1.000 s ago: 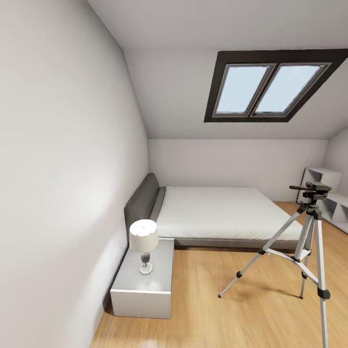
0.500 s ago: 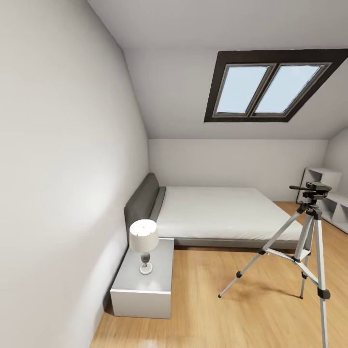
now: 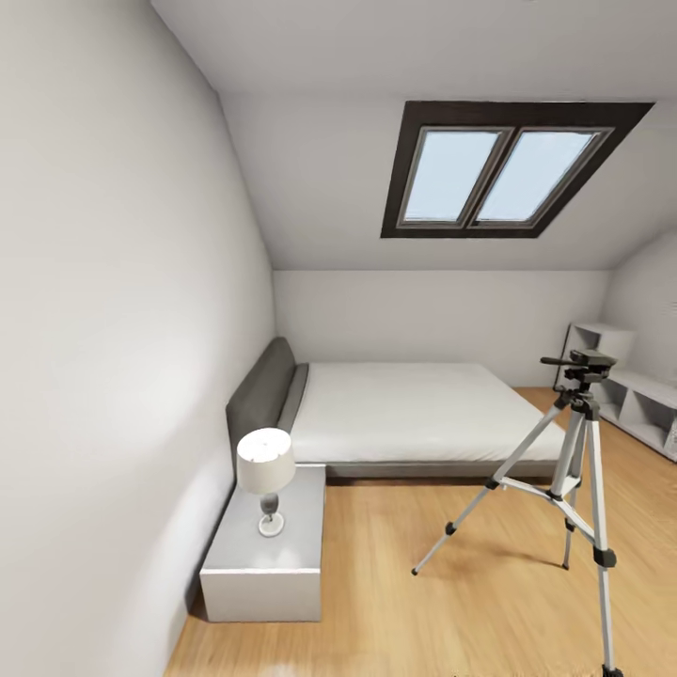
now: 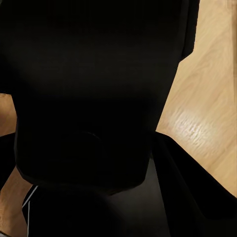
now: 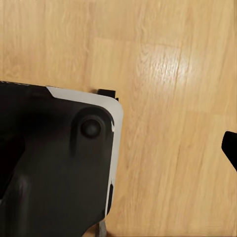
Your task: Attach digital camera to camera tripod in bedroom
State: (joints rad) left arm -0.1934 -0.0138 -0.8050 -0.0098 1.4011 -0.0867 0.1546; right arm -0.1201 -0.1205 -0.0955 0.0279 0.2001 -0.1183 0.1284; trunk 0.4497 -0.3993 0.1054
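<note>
I look into the bedroom from the head view. The camera tripod (image 3: 585, 361) stands on the wood floor at the right, its silver legs spread, its black head and pan handle level with the far edge of the bed (image 3: 414, 404). The digital camera is out of view. In the left wrist view a dark part of my own body (image 4: 89, 98) blocks most of the picture. In the right wrist view a black and white part of my body (image 5: 49, 163) hangs over the wood floor (image 5: 163, 59), and a small black tip (image 5: 230, 147) pokes in from one edge.
A grey nightstand (image 3: 268, 559) with a small white lamp (image 3: 265, 463) stands against the left wall beside the bed. A dark-framed skylight (image 3: 494, 174) sits in the sloped ceiling. Low white shelves (image 3: 639, 400) line the right wall behind the tripod. Bare floor lies between nightstand and tripod.
The whole head view has shifted: bed, lamp and tripod sit a little further left in the picture, so my camera has moved. Nothing in the room itself has moved.
</note>
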